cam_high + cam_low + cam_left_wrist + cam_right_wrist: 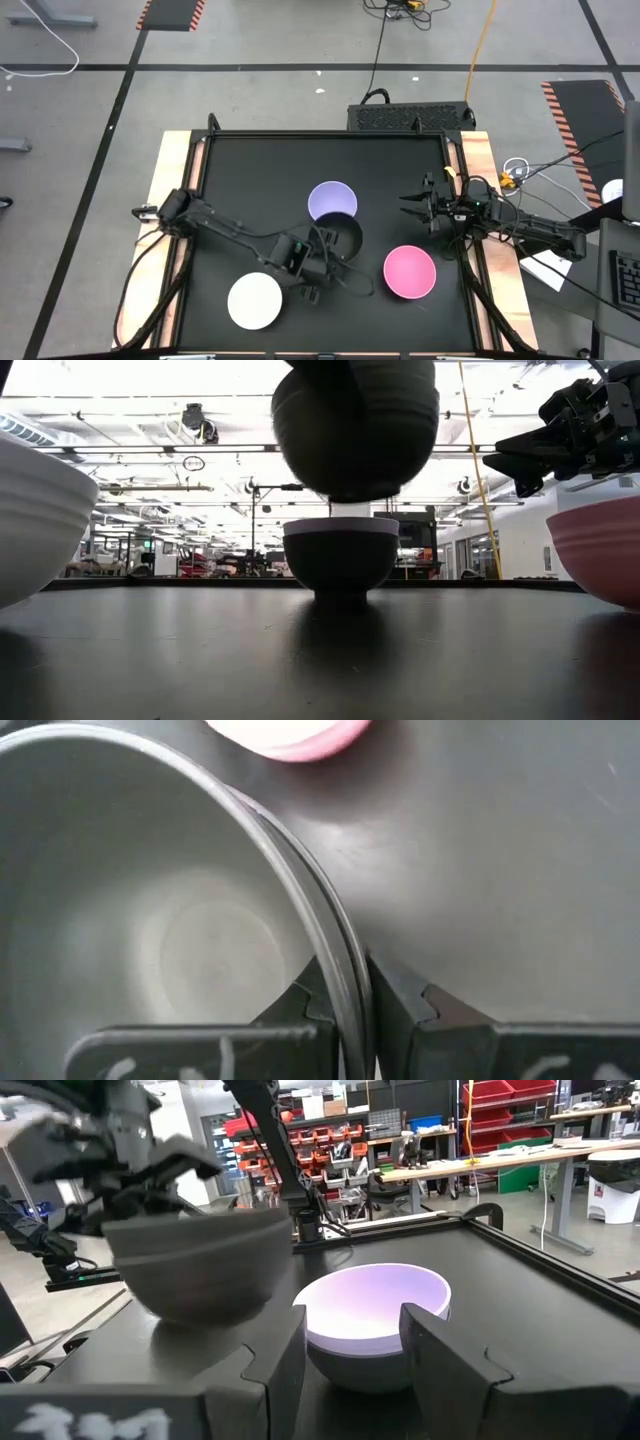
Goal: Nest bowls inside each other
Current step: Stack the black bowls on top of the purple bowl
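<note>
My left gripper [322, 250] holds a black bowl [347, 236] up in the air at the table's middle. It hangs just near and right of the lavender bowl [332, 201], which stands on its foot on the table. In the left wrist view the black bowl's rim [318, 935] shows more than one edge, as if black bowls sit one inside another. A white bowl [255, 300] stands at the near left and a pink bowl [410, 272] at the near right. My right gripper [408, 211] waits open at the right side, clear of everything. My left gripper pinches the black bowl's rim [345, 975] on its near-left side, one finger [300, 1005] inside the bowl and one [405, 1000] outside. The fingers slant down from the table's left. The bowl [355, 430] hangs clear of the table, mouth up, higher than the lavender bowl [340, 555].
A raised frame [325, 135] runs round the black table top. The middle and far parts of the mat around the lavender bowl are bare. Cables and a black box [410, 117] lie on the floor beyond the far edge.
</note>
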